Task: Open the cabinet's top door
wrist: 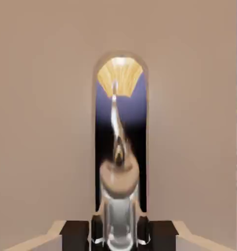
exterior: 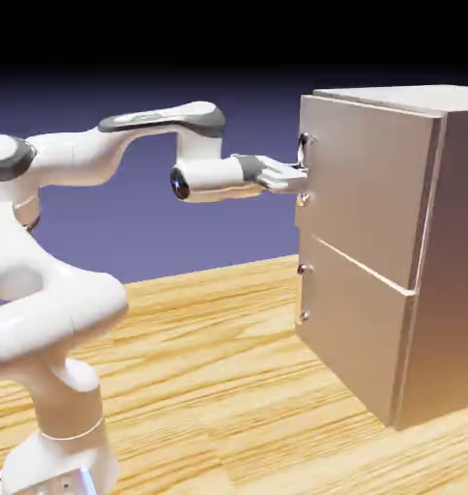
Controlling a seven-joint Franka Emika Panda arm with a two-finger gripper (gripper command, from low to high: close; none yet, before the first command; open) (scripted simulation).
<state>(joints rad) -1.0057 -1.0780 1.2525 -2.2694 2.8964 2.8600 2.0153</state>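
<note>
From my remote station I saw the white arm stretched level across the wooden table [exterior: 228,319], its gripper [exterior: 294,176] pressed up to the left edge of the cabinet [exterior: 441,251], which stood on the table at the right of the exterior view. The jaws stood apart, one on each side of the small silver handle [exterior: 304,169] of the door [exterior: 368,193], the taller upper panel of the beige-grey front. That door sat flush with the cabinet body, with no gap showing along its edges. Below it, the shorter lower panel [exterior: 354,334] carried its own handle [exterior: 304,290] near the same left edge and was likewise shut.

Through the hand camera, the door [wrist: 47,122] filled almost the whole picture as flat beige metal. The handle [wrist: 119,147] rose up the middle as a shiny arched loop, mirroring blue backdrop and wood grain, and its lower end ran down between the two dark fingertips [wrist: 75,235] at the bottom edge. A thin strip of blue backdrop showed along the picture's right side.
</note>
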